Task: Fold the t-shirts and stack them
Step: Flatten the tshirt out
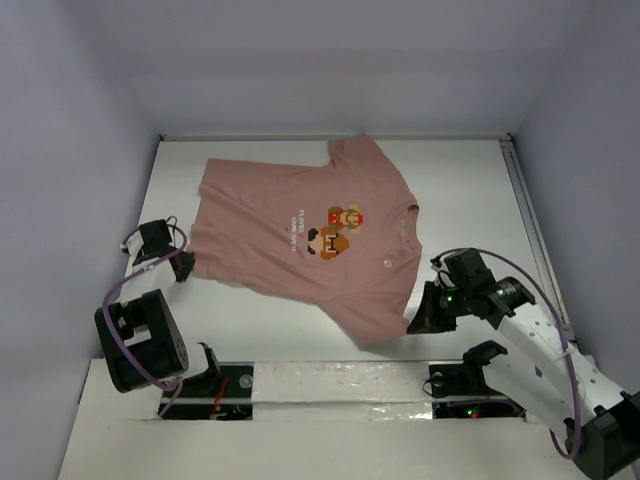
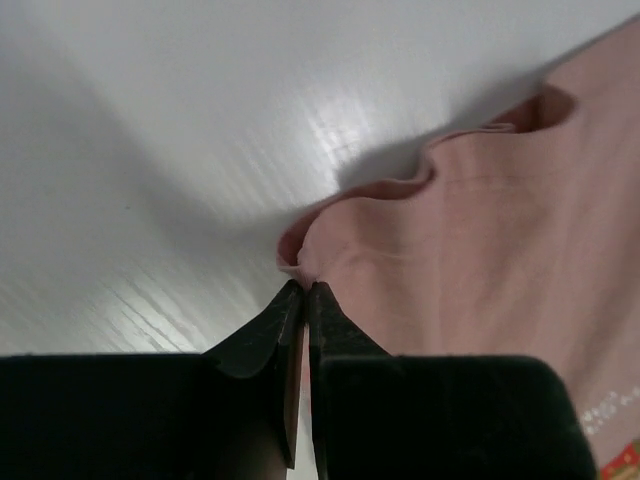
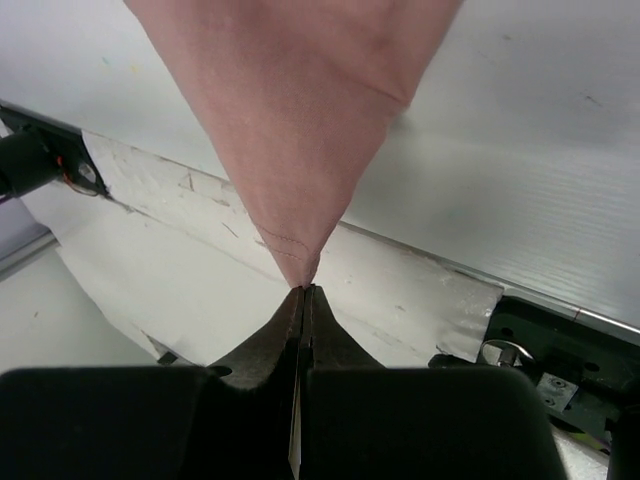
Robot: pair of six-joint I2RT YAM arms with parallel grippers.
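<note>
The salmon-pink t-shirt [image 1: 300, 240] lies spread face up on the white table, its pixel-art print [image 1: 335, 232] at mid chest and its collar to the right. My left gripper [image 1: 186, 265] is shut on the shirt's near-left hem corner; in the left wrist view the jaws [image 2: 303, 290] pinch the rolled hem edge of the shirt [image 2: 480, 250]. My right gripper [image 1: 413, 322] is shut on the tip of the near sleeve; in the right wrist view the jaws [image 3: 302, 291] hold the cloth [image 3: 300, 120], pulled into a taut point.
Grey walls enclose the white table [image 1: 470, 190] on three sides. A white panel [image 1: 330, 378] with the two arm bases runs along the near edge, below the shirt. The right arm's cable [image 1: 520, 275] loops beside the shirt's collar side.
</note>
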